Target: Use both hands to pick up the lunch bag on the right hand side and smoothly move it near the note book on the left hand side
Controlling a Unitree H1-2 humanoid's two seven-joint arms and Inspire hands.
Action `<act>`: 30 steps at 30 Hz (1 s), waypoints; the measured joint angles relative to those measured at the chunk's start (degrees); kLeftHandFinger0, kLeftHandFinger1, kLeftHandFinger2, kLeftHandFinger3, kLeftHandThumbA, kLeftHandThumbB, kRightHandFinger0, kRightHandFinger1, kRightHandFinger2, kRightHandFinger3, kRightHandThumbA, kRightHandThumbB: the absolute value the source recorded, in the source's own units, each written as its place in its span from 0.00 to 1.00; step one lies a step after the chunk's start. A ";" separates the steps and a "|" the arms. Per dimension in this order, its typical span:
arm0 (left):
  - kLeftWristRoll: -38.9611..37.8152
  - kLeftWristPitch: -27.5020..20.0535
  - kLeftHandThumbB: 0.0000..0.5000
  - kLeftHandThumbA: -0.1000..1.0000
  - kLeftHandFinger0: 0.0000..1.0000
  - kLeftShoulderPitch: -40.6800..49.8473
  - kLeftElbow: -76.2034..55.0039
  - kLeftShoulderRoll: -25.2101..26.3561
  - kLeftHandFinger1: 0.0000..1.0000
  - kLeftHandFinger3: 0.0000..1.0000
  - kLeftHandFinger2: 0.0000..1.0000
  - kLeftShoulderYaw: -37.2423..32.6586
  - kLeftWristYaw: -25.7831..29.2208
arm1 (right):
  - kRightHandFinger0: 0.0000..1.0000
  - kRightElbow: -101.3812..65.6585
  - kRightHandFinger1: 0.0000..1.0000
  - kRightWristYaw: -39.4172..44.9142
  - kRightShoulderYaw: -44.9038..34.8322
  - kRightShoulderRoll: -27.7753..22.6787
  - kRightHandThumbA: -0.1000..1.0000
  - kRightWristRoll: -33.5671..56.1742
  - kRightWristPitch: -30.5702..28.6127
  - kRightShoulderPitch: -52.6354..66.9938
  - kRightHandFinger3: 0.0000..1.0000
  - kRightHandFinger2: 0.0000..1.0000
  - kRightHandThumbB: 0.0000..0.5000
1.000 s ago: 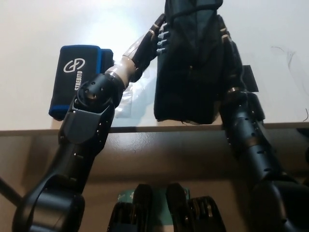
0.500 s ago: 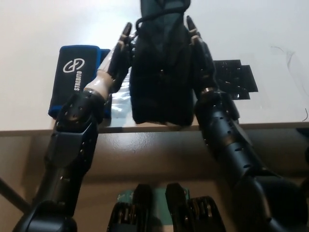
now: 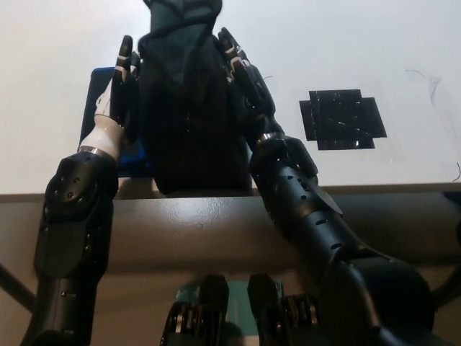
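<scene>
Both hands have carried the bag [image 3: 189, 108] well leftward: the left hand [image 3: 121, 90] and right hand [image 3: 241, 72] press flat against its sides, clamping it between them. It now hangs beside the blue-edged notebook [image 3: 101, 83], hiding only its right edge, while a black patch [image 3: 343, 119] on the bench [image 3: 403, 43] lies uncovered. Judging by this, only the lowering remains.

The lunch bag [image 3: 191, 108] I hold is plain black. My left robot hand [image 3: 119, 90] is white with dark fingers; my right robot hand [image 3: 241, 72] is black. The notebook [image 3: 108, 115] shows bright blue edges. The worktop [image 3: 374, 43] is off-white, carrying a black cross-shaped tape patch [image 3: 342, 119].
</scene>
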 measured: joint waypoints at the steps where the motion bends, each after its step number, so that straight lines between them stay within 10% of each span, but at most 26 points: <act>1: 0.00 0.00 0.70 1.00 1.00 0.00 0.00 0.00 1.00 1.00 1.00 0.00 0.00 | 1.00 0.00 1.00 0.00 0.00 0.00 1.00 0.00 0.00 0.00 1.00 1.00 0.72; 19: 1.02 0.78 0.91 1.00 1.00 -0.03 -0.13 1.98 1.00 1.00 1.00 -2.34 0.77 | 1.00 0.03 1.00 -9.65 9.52 -1.86 1.00 -10.33 -7.64 -0.03 1.00 1.00 0.69; 30: 2.50 0.36 0.81 1.00 1.00 1.82 -4.83 8.38 1.00 1.00 1.00 -4.55 -0.49 | 1.00 -11.66 1.00 -14.39 12.83 -10.62 1.00 -17.69 -8.02 7.09 1.00 1.00 0.71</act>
